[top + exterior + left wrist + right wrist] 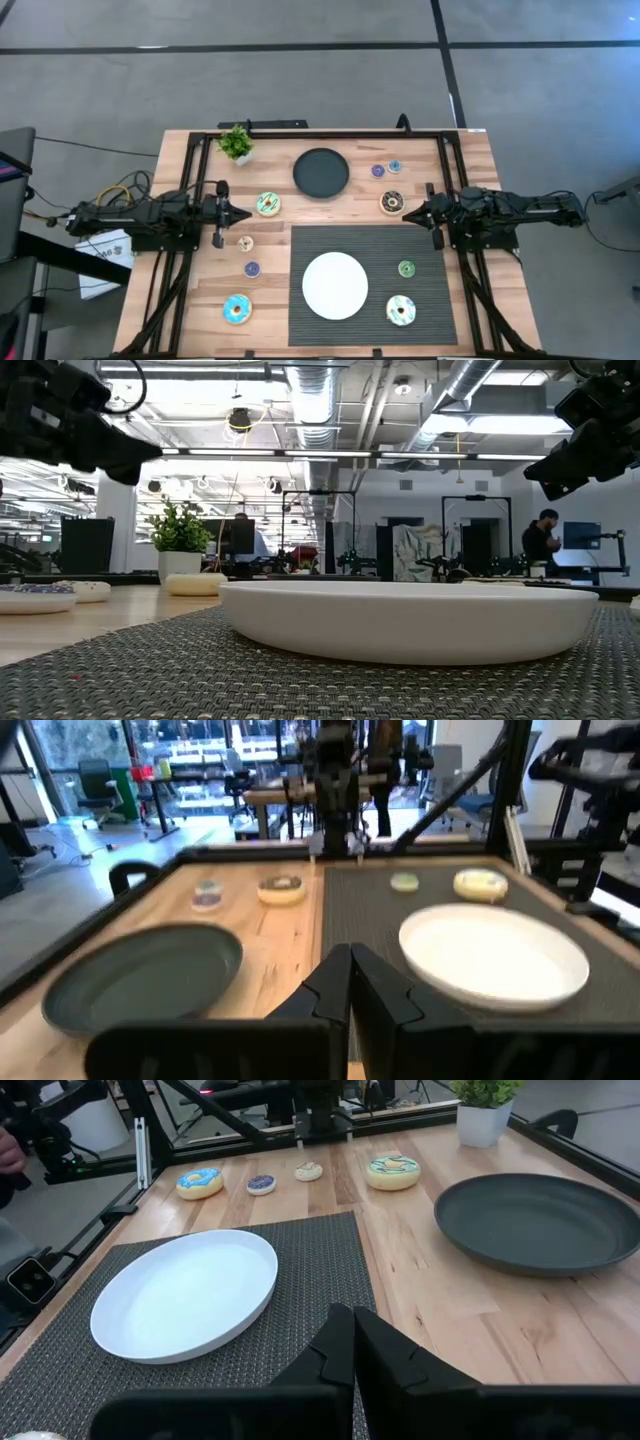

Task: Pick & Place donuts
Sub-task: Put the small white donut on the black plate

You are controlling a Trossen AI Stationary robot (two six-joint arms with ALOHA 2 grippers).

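The white plate [400, 622] lies nearest, on the dark woven mat [372, 285], between and below the two sets of jaws. The left jaws [243, 214] hang above the tabletop [200, 300], pressed shut and empty; the right jaws [408, 213] face them from across the mat, likewise closed on nothing. Just ahead of the left jaws sits the white-green donut [268, 204], with a cream mini [245, 243] and a purple mini [251, 269] beside them and the blue donut [237, 309] farther toward the near edge. The brown donut [392, 201] lies just in front of the right jaws; a green mini [406, 268] and the cream-pink donut [401, 310] rest on the mat. Beyond both jaws stand the black plate [321, 172], two more minis [385, 169] and a potted plant [237, 144].
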